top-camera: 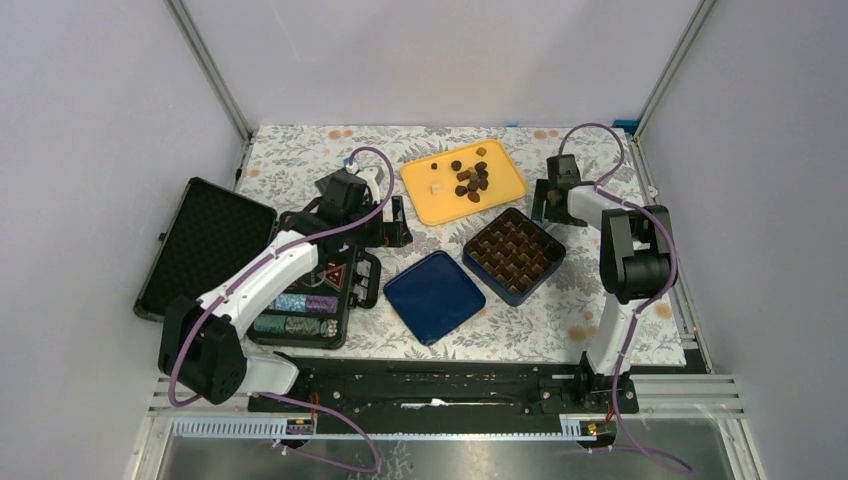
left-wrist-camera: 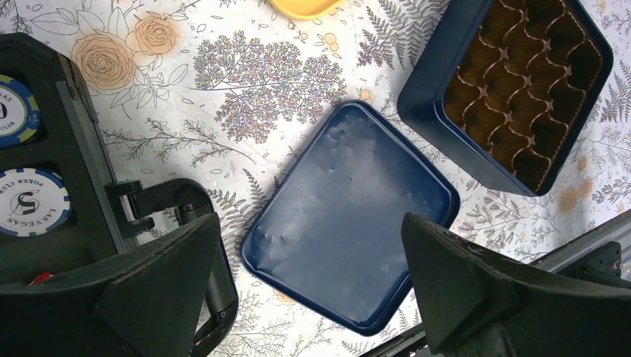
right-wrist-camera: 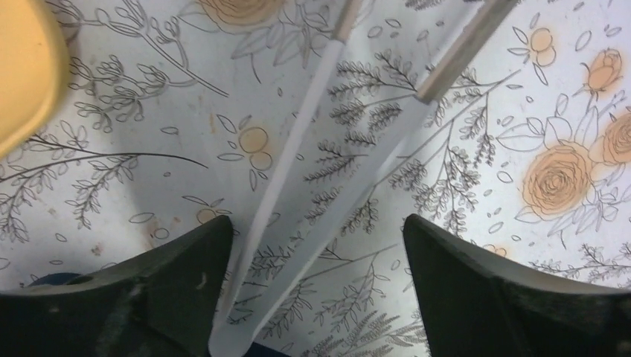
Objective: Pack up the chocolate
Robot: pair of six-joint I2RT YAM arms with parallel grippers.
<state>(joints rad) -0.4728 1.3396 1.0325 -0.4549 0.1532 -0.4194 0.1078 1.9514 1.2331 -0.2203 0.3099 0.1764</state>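
**Mia:** Yellow is the tray (top-camera: 425, 205). There is just one, far back on the flowery tabletop (top-camera: 300, 150). The chocolate (top-camera: 472, 180) lies on it.

**Tom:** How many pieces?

**Mia:** About a dozen dark brown ones, bunched close, and one pale piece (top-camera: 435, 186) a bit apart. They are too small to count for sure.

**Tom:** And the blue things?

**Mia:** Two. One blue box (top-camera: 497, 283) with little brown paper cups sits near the tray. One blue lid (top-camera: 434, 295) lies flat just beside the box.

**Tom:** What about the fingers?

**Mia:** Two pairs. The left fingers (top-camera: 393, 222) are beside the black case (top-camera: 205, 250), spread wide, with nothing in them. The right fingers (top-camera: 545, 208), right of the tray, are spread wide too, holding nothing.

**Tom:** Anything else?

**Mia:** That one case lies open, with poker chips (top-camera: 300, 312) inside.
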